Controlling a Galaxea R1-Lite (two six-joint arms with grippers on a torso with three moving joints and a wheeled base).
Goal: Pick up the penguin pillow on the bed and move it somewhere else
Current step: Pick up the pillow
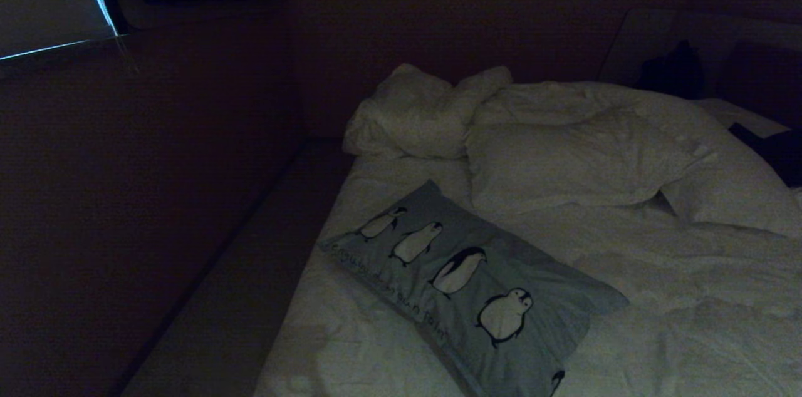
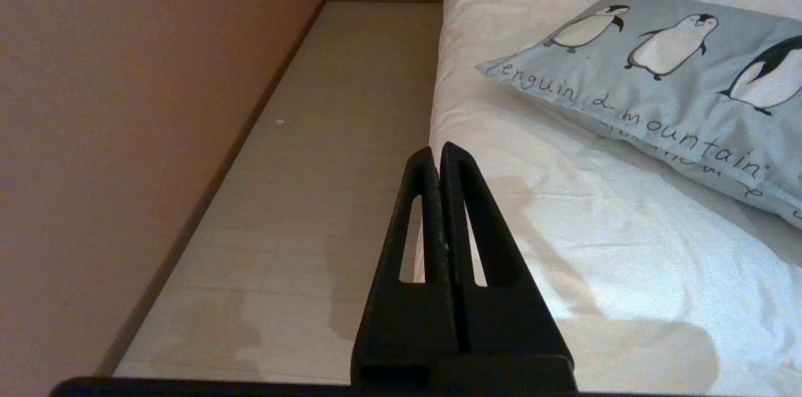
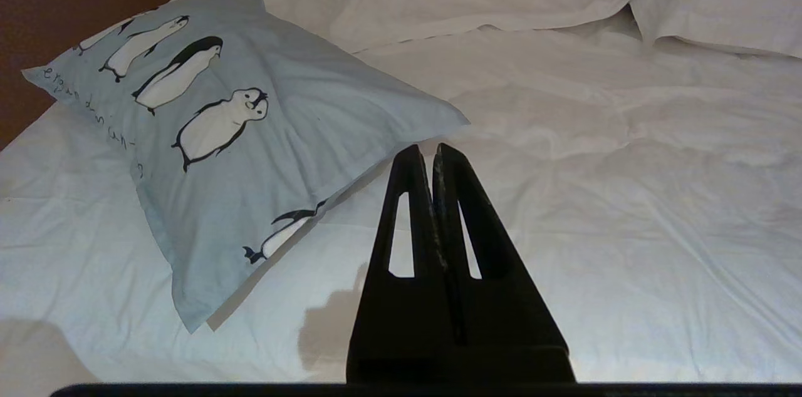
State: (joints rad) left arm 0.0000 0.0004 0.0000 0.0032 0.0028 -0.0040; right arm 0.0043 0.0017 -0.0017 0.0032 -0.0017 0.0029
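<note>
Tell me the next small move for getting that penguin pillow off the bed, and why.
Probably open the right gripper and ease it toward the penguin pillow. Its fingers are shut and hang short of the pillow's near corner, touching nothing, and the pillow lies flat and untouched on the bed.

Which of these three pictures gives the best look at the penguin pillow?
The right wrist view: the penguin pillow shows nearly whole and brightly lit on the bed. The head view shows most of it, dimly. The left wrist view shows only one end, with its lettering.
</note>
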